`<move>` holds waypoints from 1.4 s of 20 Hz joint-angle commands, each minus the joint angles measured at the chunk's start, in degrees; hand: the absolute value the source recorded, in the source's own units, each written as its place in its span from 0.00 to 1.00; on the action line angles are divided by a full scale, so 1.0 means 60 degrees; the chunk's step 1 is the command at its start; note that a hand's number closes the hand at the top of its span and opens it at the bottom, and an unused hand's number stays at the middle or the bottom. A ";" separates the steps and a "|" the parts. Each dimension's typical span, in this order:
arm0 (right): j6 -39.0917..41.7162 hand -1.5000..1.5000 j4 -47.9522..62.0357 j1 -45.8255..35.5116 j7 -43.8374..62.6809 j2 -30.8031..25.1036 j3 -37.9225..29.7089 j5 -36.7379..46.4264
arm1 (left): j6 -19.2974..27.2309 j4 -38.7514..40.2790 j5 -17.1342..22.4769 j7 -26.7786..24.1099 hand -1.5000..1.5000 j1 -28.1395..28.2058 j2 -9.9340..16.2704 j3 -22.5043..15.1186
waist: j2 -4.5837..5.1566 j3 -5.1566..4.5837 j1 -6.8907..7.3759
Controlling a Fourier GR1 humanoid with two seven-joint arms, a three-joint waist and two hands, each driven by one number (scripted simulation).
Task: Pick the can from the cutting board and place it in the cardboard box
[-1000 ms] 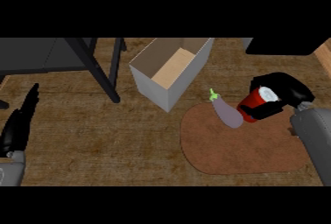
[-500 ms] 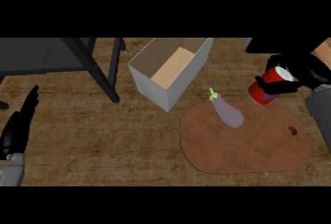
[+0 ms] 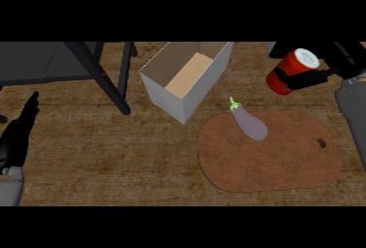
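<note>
Head view: we saw our right hand (image 3: 336,68), fingers curled round the red can (image 3: 292,71), holding it tilted above the table, right of the cardboard box (image 3: 187,80).
Left hand (image 3: 16,140): resting open at the left edge.
Risk: we judged the can might clip the box wall.
Writing: none readable.

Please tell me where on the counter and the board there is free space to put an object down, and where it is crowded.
The round brown cutting board is bare below and right of the purple eggplant. The wooden counter lies free between the resting left hand and that board. Crowded: around the open cardboard box, where the right hand holds the red can.
</note>
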 commanded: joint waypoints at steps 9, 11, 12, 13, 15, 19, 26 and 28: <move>0.1430 1.00 0.0014 -0.2245 0.2240 0.2277 -0.0075 -0.0974 | -0.0029 0.0734 -0.0142 -0.0480 0.50 -0.0283 -0.0243 0.0059 | 0.0055 -0.0007 0.0098; 0.1143 1.00 0.0010 -0.2520 0.2785 0.2766 -0.0022 -0.0886 | -0.0104 -0.0048 -0.0191 -0.0190 0.50 0.0047 -0.0238 -0.0065 | 0.0024 -0.0001 0.0126; 0.1376 1.00 0.0186 -0.2736 0.2646 0.2550 -0.0237 -0.1072 | 0.0316 0.0418 -0.0365 -0.0696 0.50 0.0046 -0.0507 -0.0019 | 0.0036 -0.0003 0.0085; 0.1157 1.00 0.0962 -0.3058 0.2490 0.2624 -0.0421 -0.1103 | -0.0082 -0.0257 -0.0190 -0.0149 0.50 0.0217 -0.0165 0.0062 | 0.0050 0.0002 0.0199; 0.0969 1.00 0.1494 -0.3896 0.3291 0.3278 -0.0430 -0.1064 | -0.0068 0.0382 -0.0190 -0.0504 0.50 -0.0105 -0.0264 0.0063 | 0.0087 -0.0007 0.0226; 0.0466 1.00 0.3081 -0.4734 0.3438 0.3747 -0.0702 -0.1043 | 0.0059 -0.0202 -0.0345 -0.0277 0.50 0.0229 -0.0624 -0.0248 | 0.0126 -0.0004 0.0378; -0.0656 1.00 0.5421 -0.5674 0.2968 0.3973 -0.1042 -0.0788 | -0.0337 0.0359 -0.0192 -0.0738 0.50 -0.0139 -0.0221 0.0050 | 0.0229 -0.0009 0.0559; -0.0992 1.00 0.5850 -0.5777 0.3032 0.4289 -0.0990 -0.0655 | -0.0201 0.0661 -0.0285 -0.0748 0.50 -0.0520 -0.0296 0.0041 | 0.0277 -0.0013 0.0590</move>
